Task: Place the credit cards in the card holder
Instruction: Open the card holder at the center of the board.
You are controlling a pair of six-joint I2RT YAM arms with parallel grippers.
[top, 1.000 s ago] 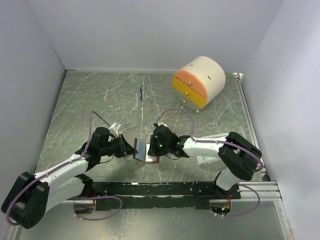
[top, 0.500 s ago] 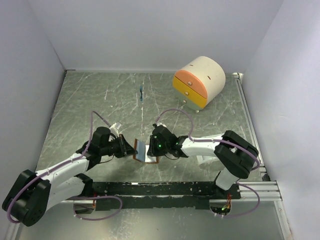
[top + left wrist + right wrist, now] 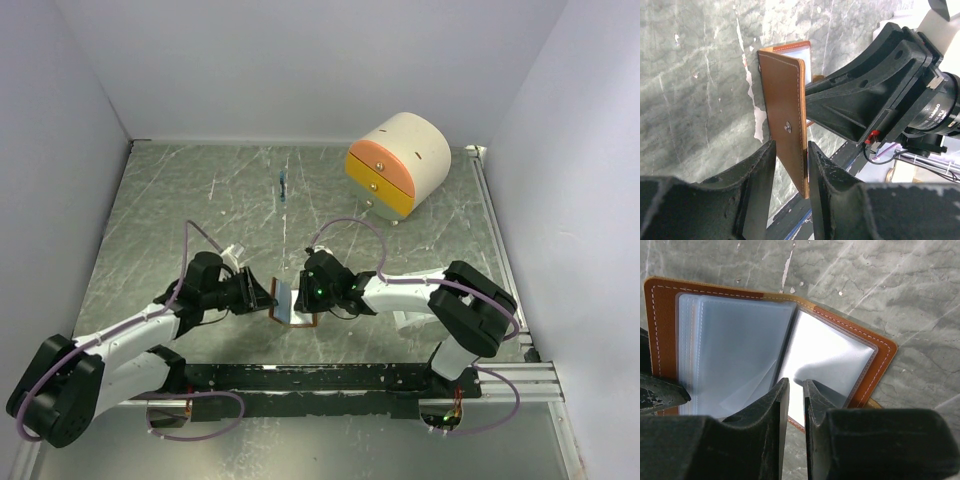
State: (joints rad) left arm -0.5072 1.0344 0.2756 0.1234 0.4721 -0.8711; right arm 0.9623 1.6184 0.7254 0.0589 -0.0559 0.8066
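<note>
Top camera first: the card holder (image 3: 285,300) lies opened on the table (image 3: 180,200) around the middle, squeezed right between the left gripper (image 3: 262,293) and the right gripper (image 3: 301,296). It looks like a teamwork setup, with one side propping it and the other working the pockets.

Left wrist cam: the brown cover stands up on edge, snap stud (image 3: 787,127) facing the lens, slotted between the left fingers (image 3: 757,175). They're partly apart, wider than the leather is thick. So it reads as bracing the flap upright rather than a hard pinch, probably so the thing can't flop shut.

Right wrist cam: the clear pockets (image 3: 735,335) fan open underneath. The right fingers (image 3: 772,410) are nearly together with just a slit between them, nosing at the centre fold. Whether one of the credit cards or a sleeve edge is pinched in there, can't tell. No loose ones stand out anywhere.
</note>
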